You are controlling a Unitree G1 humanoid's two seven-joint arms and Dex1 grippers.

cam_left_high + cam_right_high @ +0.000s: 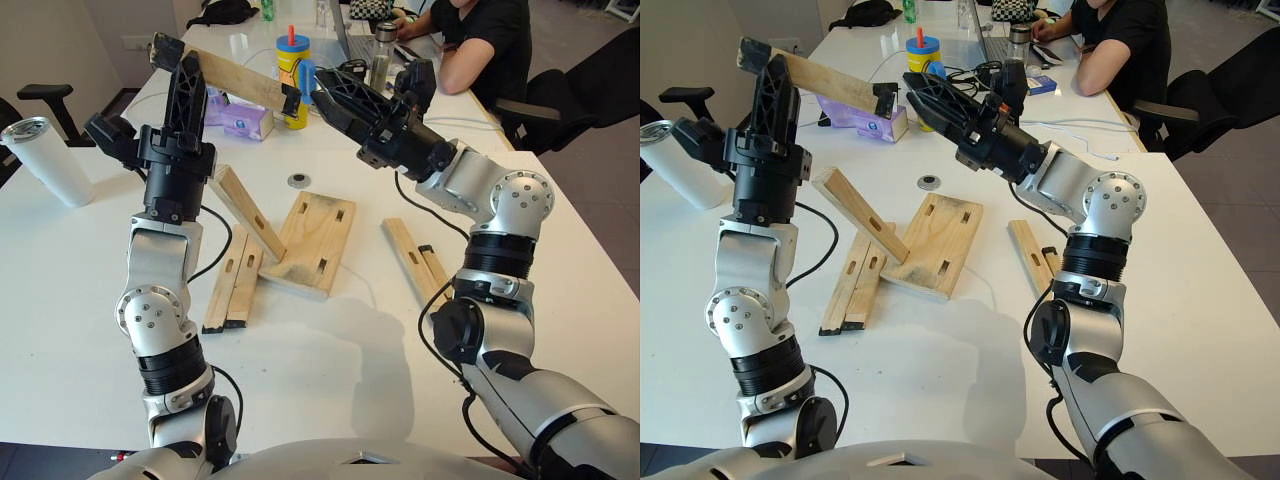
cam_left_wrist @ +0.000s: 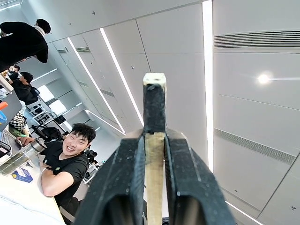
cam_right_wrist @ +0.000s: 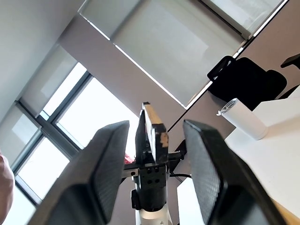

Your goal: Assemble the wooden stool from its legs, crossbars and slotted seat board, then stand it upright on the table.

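Note:
My left gripper (image 1: pixel 187 70) is raised high over the table's left side, shut on a wooden leg (image 1: pixel 240 82) with black end caps; the leg (image 2: pixel 154 154) sits clamped between its fingers. My right gripper (image 1: pixel 322 88) is open at the leg's free end, which (image 3: pixel 151 129) lies in line between the spread fingers with gaps on both sides. On the table lies the slotted seat board (image 1: pixel 318 240), with one leg (image 1: pixel 243 208) standing up in one of its slots. Two wooden pieces (image 1: pixel 233 285) lie left of the board, two more (image 1: pixel 420 258) right of it.
A white tumbler (image 1: pixel 45 160) stands at the left edge. A purple tissue pack (image 1: pixel 240 120), a yellow cup with a blue lid (image 1: pixel 293 68) and a small round disc (image 1: pixel 298 181) sit behind the board. A person sits at the far right, by a bottle (image 1: pixel 381 55).

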